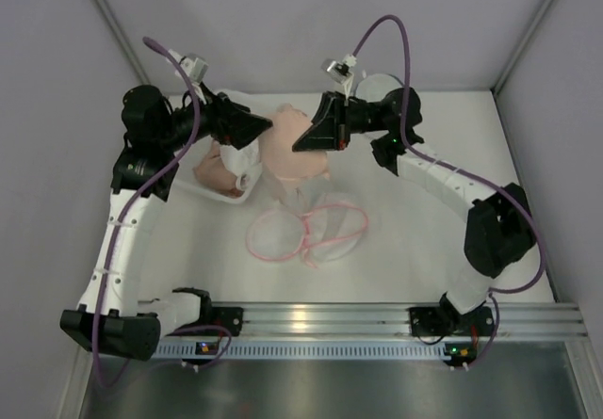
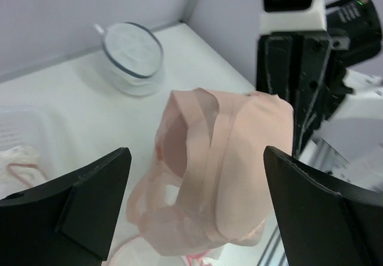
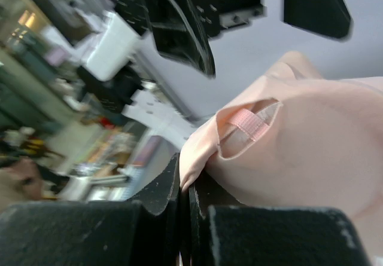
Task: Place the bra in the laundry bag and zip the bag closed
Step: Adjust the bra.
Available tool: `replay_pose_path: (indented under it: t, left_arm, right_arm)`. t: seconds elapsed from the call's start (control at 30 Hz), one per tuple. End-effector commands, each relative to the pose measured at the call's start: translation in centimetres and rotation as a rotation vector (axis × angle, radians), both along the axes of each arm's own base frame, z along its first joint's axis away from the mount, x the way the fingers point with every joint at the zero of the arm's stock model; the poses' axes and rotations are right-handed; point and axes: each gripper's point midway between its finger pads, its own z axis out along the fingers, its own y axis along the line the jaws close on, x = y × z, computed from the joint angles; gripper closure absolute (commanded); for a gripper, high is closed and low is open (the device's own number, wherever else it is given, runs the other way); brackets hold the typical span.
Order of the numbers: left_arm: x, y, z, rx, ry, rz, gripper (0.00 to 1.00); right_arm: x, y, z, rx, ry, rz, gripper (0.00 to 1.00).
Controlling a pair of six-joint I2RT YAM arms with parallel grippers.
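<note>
The pale pink bra hangs in the air above the table, held by an edge in my shut right gripper. In the right wrist view the jaws pinch a fold of the bra. My left gripper is open just left of the bra. In the left wrist view its fingers stand wide apart on either side of the bra without touching it. The mesh laundry bag with a pink rim lies flat on the table below, towards the front.
A white tray with pink garments sits at the left under my left arm. A round white mesh bag with a dark rim stands at the back near the wall, also seen in the top view. Grey walls enclose three sides.
</note>
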Motion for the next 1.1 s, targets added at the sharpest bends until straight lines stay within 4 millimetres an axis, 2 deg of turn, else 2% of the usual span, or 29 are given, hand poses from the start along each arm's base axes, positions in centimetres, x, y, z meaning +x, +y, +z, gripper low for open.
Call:
replay_pose_path:
  t: [0.0, 0.07, 0.1, 0.17, 0.23, 0.27, 0.3, 0.4, 0.5, 0.57, 0.63, 0.8, 0.93, 1.07]
  left_arm:
    - [2.7, 4.2, 1.5, 0.058, -0.009, 0.333, 0.02]
    - [3.8, 5.3, 1.8, 0.033, 0.021, 0.432, 0.02]
    - [4.2, 5.6, 1.8, 0.018, 0.038, 0.461, 0.02]
    - [5.0, 5.6, 1.6, -0.028, 0.098, 0.486, 0.02]
    - [5.0, 3.8, 1.1, -0.039, 0.132, 0.373, 0.02]
    - [5.1, 3.3, 1.3, -0.048, 0.137, 0.343, 0.02]
    - [5.2, 2.5, 0.7, -0.05, 0.169, 0.294, 0.02]
    - [6.2, 2.2, -0.2, -0.035, 0.178, 0.278, 0.02]
    - [6.3, 1.3, 0.3, -0.052, 0.149, 0.213, 0.02]
    - [5.7, 0.3, 0.6, -0.072, 0.143, 0.13, 0.02]
    - [5.9, -0.6, 0.3, -0.083, 0.169, 0.084, 0.02]
    - [6.8, -2.9, -2.4, -0.072, 0.256, 0.042, 0.02]
    - [7.8, -3.6, -4.3, -0.077, 0.333, 0.057, 0.02]
    - [8.3, -4.1, -5.2, -0.108, 0.418, 0.054, 0.05]
  right_arm:
    - [1.7, -0.3, 0.9, -0.028, -0.256, -0.192, 1.0]
    - [2.9, -0.2, 0.2, -0.113, -0.307, -0.316, 1.0]
    - [3.2, -0.4, -1.4, -0.194, -0.36, -0.342, 1.0]
    - [3.6, -0.4, -2.2, -0.235, -0.412, -0.391, 1.0]
    - [4.4, -0.6, -3.7, -0.274, -0.422, -0.422, 1.0]
    - [4.7, -0.6, -4.0, -0.287, -0.415, -0.433, 1.0]
    - [4.8, -0.6, -4.2, -0.295, -0.422, -0.435, 1.0]
    - [4.7, -0.6, -5.6, -0.322, -0.421, -0.426, 1.0]
    - [3.9, -0.6, -5.8, -0.314, -0.445, -0.417, 1.0]
    - [3.4, -0.6, -5.4, -0.306, -0.457, -0.418, 1.0]
    - [3.1, -0.7, -5.3, -0.299, -0.501, -0.417, 1.0]
    - [2.6, -0.7, -5.4, -0.297, -0.519, -0.401, 1.0]
    - [2.0, -0.8, -5.3, -0.29, -0.546, -0.387, 1.0]
    - [1.6, -1.0, -5.4, -0.289, -0.568, -0.388, 1.0]
